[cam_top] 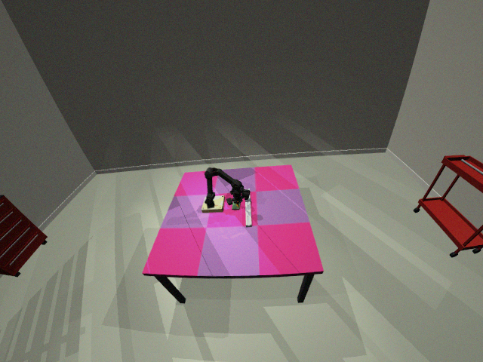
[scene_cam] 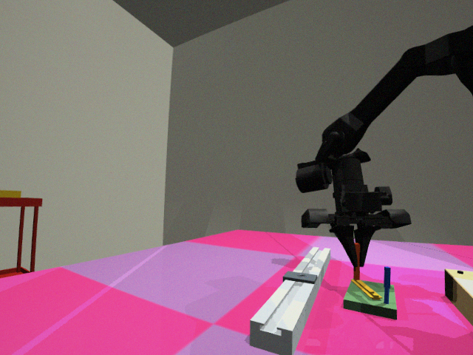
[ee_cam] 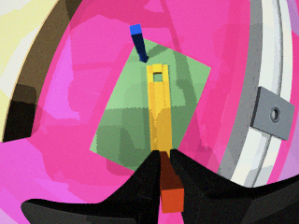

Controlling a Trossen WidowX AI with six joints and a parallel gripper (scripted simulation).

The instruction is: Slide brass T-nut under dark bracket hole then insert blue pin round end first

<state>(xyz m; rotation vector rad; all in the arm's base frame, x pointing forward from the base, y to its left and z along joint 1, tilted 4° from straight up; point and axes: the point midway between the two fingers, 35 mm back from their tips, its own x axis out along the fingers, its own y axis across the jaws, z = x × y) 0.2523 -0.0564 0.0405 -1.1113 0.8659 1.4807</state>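
Note:
My gripper (scene_cam: pixel 358 267) (ee_cam: pixel 163 156) is shut on the orange handle (scene_cam: pixel 356 273) (ee_cam: pixel 172 201) of the T-nut, which stands upright between the fingertips. The brass T-nut (scene_cam: pixel 366 288) (ee_cam: pixel 160 112) lies flat on the green tray (scene_cam: pixel 369 307) (ee_cam: pixel 112 126), its holed end pointing away from the handle. The blue pin (scene_cam: pixel 386 284) (ee_cam: pixel 139 44) stands upright in the tray. The aluminum rail (scene_cam: pixel 271 339) (cam_top: pixel 248 214) (ee_cam: pixel 248 173) lies beside the tray, its slot facing up. The dark bracket (scene_cam: pixel 299 277) (ee_cam: pixel 264 122) sits across the rail; its hole shows in the wrist view.
The arm's pale base board (cam_top: pixel 218 202) (scene_cam: pixel 464 284) is on the side of the tray away from the rail. All stand on a pink and purple table (cam_top: pixel 234 249). A red cart (cam_top: pixel 441 218) stands off to the right in the top view.

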